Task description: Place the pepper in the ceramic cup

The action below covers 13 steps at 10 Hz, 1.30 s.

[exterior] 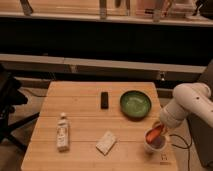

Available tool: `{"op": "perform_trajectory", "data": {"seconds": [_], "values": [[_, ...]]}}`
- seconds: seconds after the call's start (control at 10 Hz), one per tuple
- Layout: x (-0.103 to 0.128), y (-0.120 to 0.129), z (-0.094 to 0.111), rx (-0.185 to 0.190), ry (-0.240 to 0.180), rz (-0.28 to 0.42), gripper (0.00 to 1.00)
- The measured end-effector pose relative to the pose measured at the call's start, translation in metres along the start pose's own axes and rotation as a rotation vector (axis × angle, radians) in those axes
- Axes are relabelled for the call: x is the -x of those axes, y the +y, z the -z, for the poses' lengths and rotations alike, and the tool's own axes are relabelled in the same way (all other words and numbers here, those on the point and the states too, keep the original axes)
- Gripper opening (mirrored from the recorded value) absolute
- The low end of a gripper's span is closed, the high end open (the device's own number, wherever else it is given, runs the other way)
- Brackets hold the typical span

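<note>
On the wooden surface (80, 107), from left to right, a white bottle (62, 132), a pale packet (106, 142), a dark block (104, 99) and a green bowl (135, 104) are laid out, all well apart from the work at the right edge. There the ceramic cup (156, 144) is stood near the surface's front right corner. The pepper (154, 133) is held directly over the cup's mouth, its long axis tilted, the lower tip towards the cup's left rim and the upper end running up and right into the hand (160, 127). The pepper appears to be pinched by the hand. A short downward release is judged to be all that is required.
</note>
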Motion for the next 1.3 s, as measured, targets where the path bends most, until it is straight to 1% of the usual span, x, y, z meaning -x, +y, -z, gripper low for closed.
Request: {"op": "perform_trajectory", "data": {"seconds": [0.2,0.3,0.4,0.5,0.7,0.9,1.0,1.1,1.2,1.3], "values": [[0.0002,0.0005,-0.0004,0.001,0.001,0.004,0.06],[0.0,0.0007,-0.0003,0.001,0.002,0.006,0.13],[-0.0002,0.0008,0.0001,0.002,0.003,0.008,0.23],[-0.0002,0.0013,0.0001,0.004,0.004,0.01,0.28],[-0.0002,0.0018,0.0002,0.006,0.004,0.014,0.29],[-0.0002,0.0022,0.0005,0.008,0.007,0.016,0.24],[-0.0003,0.0024,0.0005,0.009,0.008,0.018,0.23],[-0.0003,0.0027,0.0006,0.01,0.008,0.021,0.26],[-0.0003,0.0029,0.0008,0.011,0.009,0.024,0.32],[-0.0003,0.0032,0.0008,0.011,0.009,0.026,0.34]]}}
